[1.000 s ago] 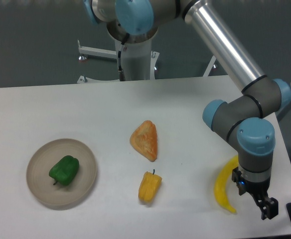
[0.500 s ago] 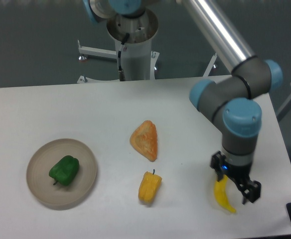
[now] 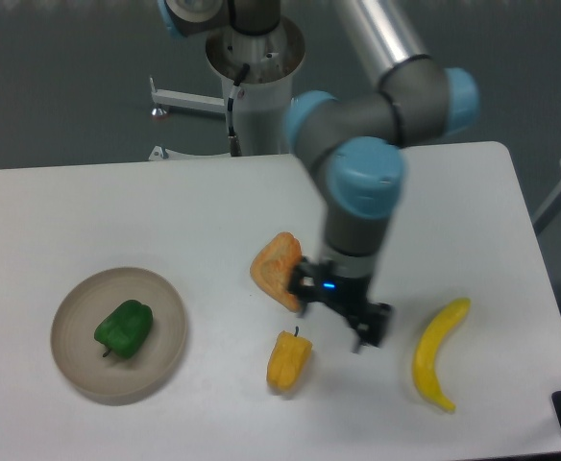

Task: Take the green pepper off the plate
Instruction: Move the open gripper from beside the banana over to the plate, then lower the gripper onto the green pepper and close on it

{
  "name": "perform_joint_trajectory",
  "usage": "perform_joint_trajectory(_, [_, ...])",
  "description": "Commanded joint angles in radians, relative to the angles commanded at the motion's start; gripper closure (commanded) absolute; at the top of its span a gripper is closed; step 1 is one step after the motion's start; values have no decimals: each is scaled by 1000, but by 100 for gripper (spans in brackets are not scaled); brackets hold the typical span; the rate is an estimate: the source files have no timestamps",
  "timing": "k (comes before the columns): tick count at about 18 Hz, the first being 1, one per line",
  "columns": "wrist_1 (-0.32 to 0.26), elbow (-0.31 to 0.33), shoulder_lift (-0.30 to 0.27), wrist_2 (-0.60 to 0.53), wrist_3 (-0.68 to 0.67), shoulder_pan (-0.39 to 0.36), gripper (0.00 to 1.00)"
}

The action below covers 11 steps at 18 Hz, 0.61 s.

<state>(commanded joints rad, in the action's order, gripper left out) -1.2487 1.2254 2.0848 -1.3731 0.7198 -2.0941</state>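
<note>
The green pepper [image 3: 124, 327] lies on the beige plate [image 3: 77, 368] at the left of the table, glossy and lumpy, with nothing touching it. My gripper [image 3: 337, 321] hangs over the table's middle, far to the right of the plate, high above and to the right of the yellow-orange pepper. Its two dark fingers are spread apart and hold nothing.
A yellow-orange pepper [image 3: 287, 359] lies well below and left of the gripper. An orange wedge of bread [image 3: 279, 271] sits partly behind the gripper's left finger. A banana [image 3: 437, 351] lies to the right. The arm's base [image 3: 257, 91] stands at the back.
The gripper has swept left from over the banana at the right to the middle of the table. The banana is now uncovered. Pepper and plate have not moved.
</note>
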Motion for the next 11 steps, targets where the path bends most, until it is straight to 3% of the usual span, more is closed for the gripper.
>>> perform_joint_trajectory(4, [26, 72, -18, 31, -161, 75, 0])
perform_joint_trajectory(8, [156, 137, -17, 35, -308, 146, 0])
perform_joint_trajectory(11, [241, 187, -3, 34, -333, 189, 0])
